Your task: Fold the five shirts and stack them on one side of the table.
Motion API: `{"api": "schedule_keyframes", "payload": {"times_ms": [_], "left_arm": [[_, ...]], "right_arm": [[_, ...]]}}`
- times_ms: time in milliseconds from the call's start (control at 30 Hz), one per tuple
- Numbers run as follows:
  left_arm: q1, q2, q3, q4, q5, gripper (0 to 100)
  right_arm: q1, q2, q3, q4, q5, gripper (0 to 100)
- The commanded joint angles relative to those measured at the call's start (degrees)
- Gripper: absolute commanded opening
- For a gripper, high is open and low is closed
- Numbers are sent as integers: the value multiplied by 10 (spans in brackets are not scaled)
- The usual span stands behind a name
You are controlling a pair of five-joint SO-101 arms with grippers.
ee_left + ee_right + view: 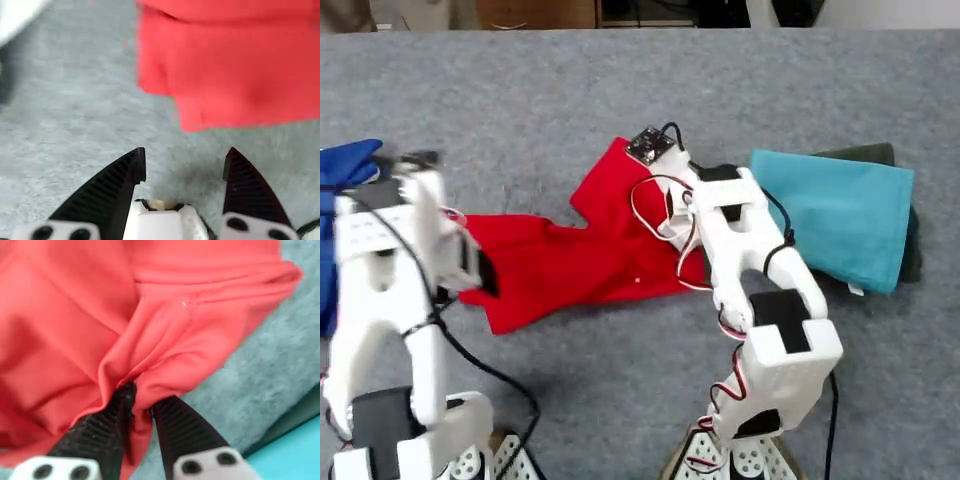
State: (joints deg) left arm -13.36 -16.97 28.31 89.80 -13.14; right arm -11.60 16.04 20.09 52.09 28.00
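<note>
A red shirt (570, 255) lies rumpled across the middle of the grey table (620, 90). My right gripper (141, 402) is shut on a pinched fold of the red shirt (150, 320) near its right edge; in the high view the right arm's wrist (692, 215) sits over that edge. My left gripper (184, 162) hovers open above bare table just short of the red shirt's (235, 75) left end, with nothing between its fingers. The left arm (400, 240) stands by that end. A folded teal shirt (840, 215) rests on a dark one (905, 215) at the right.
A blue shirt (342, 175) lies at the table's left edge, partly behind the left arm. Grey table surface stretches along the back and between the two arm bases (750, 455) at the front.
</note>
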Motion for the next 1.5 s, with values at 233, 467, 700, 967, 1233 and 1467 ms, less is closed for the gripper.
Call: {"api": "schedule_keyframes", "payload": {"times_ms": [233, 467, 700, 967, 1233, 1467], "left_arm": [[86, 6, 134, -109, -23, 222], [83, 6, 143, -116, -25, 196], [83, 7, 166, -170, -23, 196], [83, 8, 175, -192, 41, 195], [79, 138, 159, -210, 50, 195], [83, 255, 96, -208, 82, 160]], "right_arm": [[-5, -7, 0, -31, 4, 2], [-6, -6, 0, -33, 4, 2], [-6, -6, 0, -33, 4, 2], [-6, -6, 0, -33, 5, 2], [-6, -6, 0, -33, 5, 2], [-6, -6, 0, -33, 6, 2]]}}
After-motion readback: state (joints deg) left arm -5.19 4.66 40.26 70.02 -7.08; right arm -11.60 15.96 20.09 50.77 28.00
